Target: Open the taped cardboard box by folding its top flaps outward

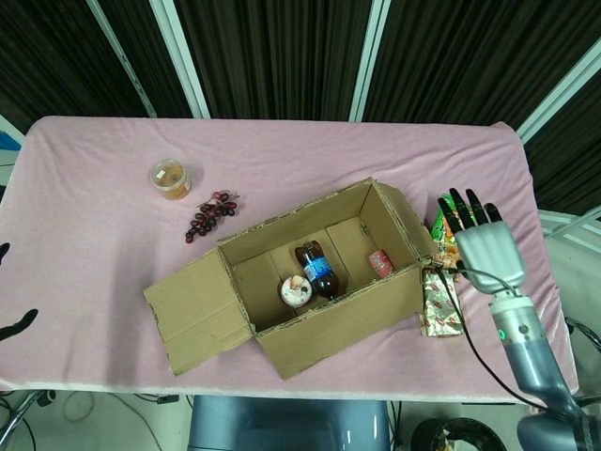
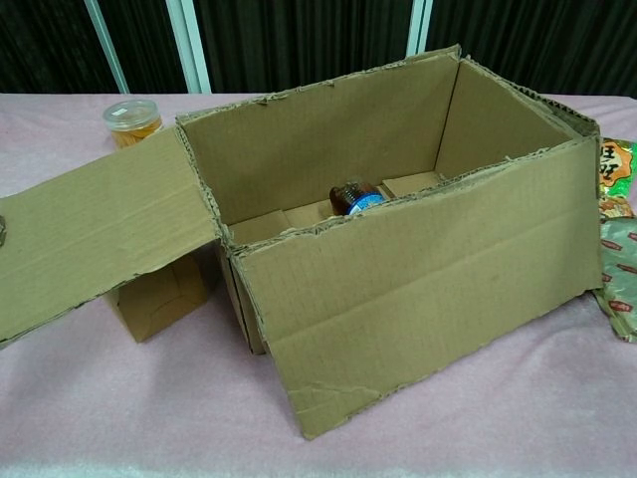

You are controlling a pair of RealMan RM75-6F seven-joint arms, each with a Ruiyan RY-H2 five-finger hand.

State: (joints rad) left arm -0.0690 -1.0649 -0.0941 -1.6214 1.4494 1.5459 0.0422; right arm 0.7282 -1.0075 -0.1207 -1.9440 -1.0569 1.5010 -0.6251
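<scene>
**Box open, hand clear**

The cardboard box [image 1: 315,282] sits mid-table on the pink cloth [image 1: 103,235], its left flap [image 1: 192,310] folded outward. Just right, apart from it, the right hand [image 1: 481,240] hovers empty, fingers spread.

A counter [image 1: 113,160] draped in pink cloth carries an open cardboard box [image 1: 319,310], a small lidded jar [image 1: 172,178], dark grapes [image 1: 210,216] and foil snack packets [image 1: 439,305].

Left hand [image 1: 9,319] — only dark fingertips show at the head view's left edge, its pose indeterminate. In the chest view, the snack packets [image 2: 619,249] are cut by the right edge, and the bottle [image 2: 355,195] lies largely hidden behind the cardboard box [image 2: 418,289] wall.
</scene>
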